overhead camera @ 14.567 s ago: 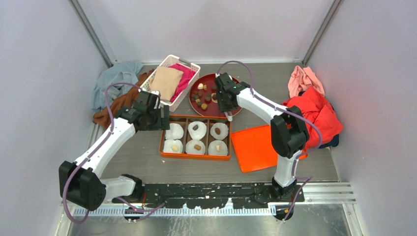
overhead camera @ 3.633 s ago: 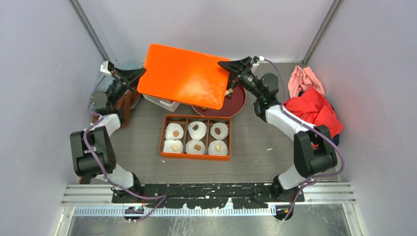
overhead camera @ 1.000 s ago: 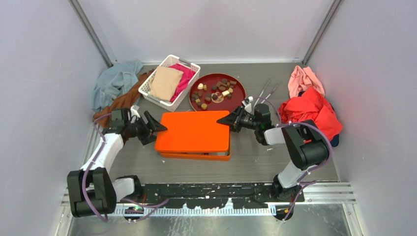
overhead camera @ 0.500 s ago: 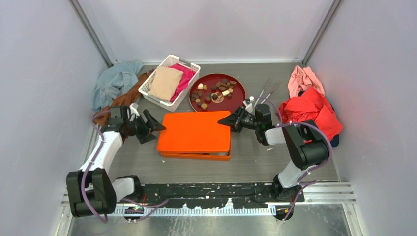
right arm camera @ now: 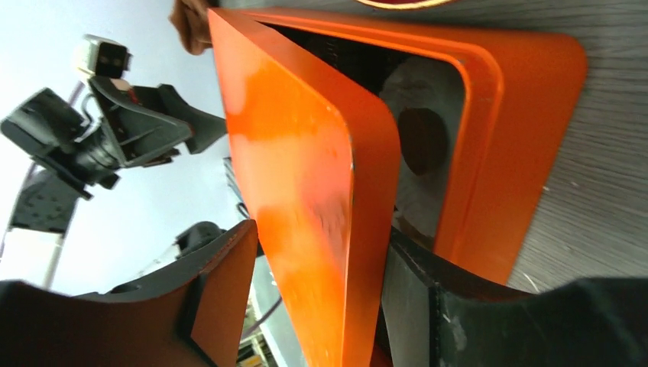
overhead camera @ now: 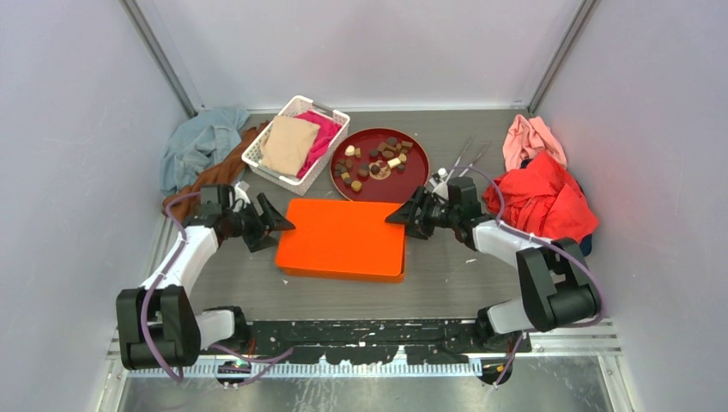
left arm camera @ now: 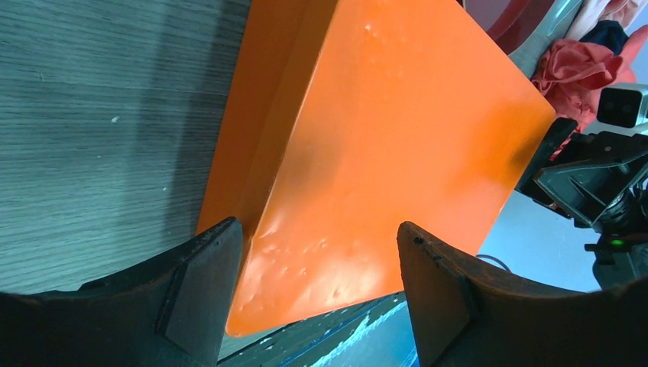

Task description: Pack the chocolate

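**Top view:** the orange lid (overhead camera: pixel 343 239) covers nearly all of the orange box (overhead camera: pixel 339 274). Only a thin strip of box rim shows along the near side, and the contents are hidden. The left hand (overhead camera: pixel 280 225) sits at the lid's left end and the right hand (overhead camera: pixel 397 216) at its right end. Whether either touches the lid can't be told from up here. Loose chocolate (overhead camera: pixel 378 163) lies on a dark red plate (overhead camera: pixel 412 176) just behind the lid. A white basket (overhead camera: pixel 319 107) w/ cloths stands left of the plate, and clothes (overhead camera: pixel 545 197) are heaped at the right. The worktop (overhead camera: pixel 446 283) is grey wood-grain, w/ pale walls (overhead camera: pixel 369 51) on three sides.

**Left wrist:** the left hand (left arm camera: pixel 317 233) has its fingers spread wide w/ the lid (left arm camera: pixel 382 153) end btwn them, nothing clamped. The right hand (left arm camera: pixel 588 183) is partly cut off at the far end.

**Right wrist:** the right hand (right arm camera: pixel 319 237) is also spread, w/ the lid (right arm camera: pixel 306 191) edge btwn its fingers. The lid is tilted off the box (right arm camera: pixel 535 115) on this side. In the gap sits one dark chocolate (right arm camera: pixel 424 141) in a white paper cup (right arm camera: pixel 416 84). The other compartments are in shadow.
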Controlling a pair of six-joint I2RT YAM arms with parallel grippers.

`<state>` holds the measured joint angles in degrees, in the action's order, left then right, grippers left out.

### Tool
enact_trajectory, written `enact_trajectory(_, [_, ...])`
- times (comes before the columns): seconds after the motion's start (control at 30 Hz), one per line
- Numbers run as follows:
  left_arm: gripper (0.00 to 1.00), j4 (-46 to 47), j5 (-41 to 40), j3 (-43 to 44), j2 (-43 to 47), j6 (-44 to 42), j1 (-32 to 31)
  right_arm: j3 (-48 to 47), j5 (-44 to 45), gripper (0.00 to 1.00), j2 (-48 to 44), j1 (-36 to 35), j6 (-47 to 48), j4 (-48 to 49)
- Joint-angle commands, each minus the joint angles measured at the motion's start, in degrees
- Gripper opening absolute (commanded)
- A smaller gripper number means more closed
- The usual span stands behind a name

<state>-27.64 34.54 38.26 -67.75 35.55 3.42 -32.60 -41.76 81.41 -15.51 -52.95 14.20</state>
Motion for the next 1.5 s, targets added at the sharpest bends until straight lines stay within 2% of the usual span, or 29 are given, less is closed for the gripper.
enact_trajectory(0.0, [0.75,2.7,1.2,1.4,-0.8,0.2,-0.9,-3.7,2.5,0.64,-3.4,0.2,8.9,-13.2])
enact_trajectory(0.3, [0.75,3.0,0.7,1.5,-1.2,0.3,-1.6,-10.6,12.4,0.69,-10.3,0.3,14.5,-32.8])
enact_trajectory(0.53, [0.74,2.4,-0.3,2.5,-1.1,-0.1,-2.6,-14.5,19.2,0.74,-15.3,0.3,16.1,-42.1])
enact_trajectory(0.8, [0.74,-0.7,-2.4,5.5,0.7,-1.3,-6.6,-11.2,18.8,0.74,-14.2,0.1,13.5,-39.2])
enact_trajectory(1.17, [0.73,-0.5,-3.0,7.4,-1.8,-1.2,-9.6,-9.0,17.4,0.73,-9.9,-2.0,11.1,-34.0])
enact_trajectory(1.37, [0.74,-4.0,-14.3,9.0,4.2,-2.5,-9.6,-8.6,18.7,0.73,-9.1,-2.7,10.7,-33.6])
enact_trajectory(1.47, [0.74,-5.0,-16.9,9.4,3.6,-2.5,-9.6,-9.0,21.1,0.73,-9.0,-3.6,11.0,-34.5])
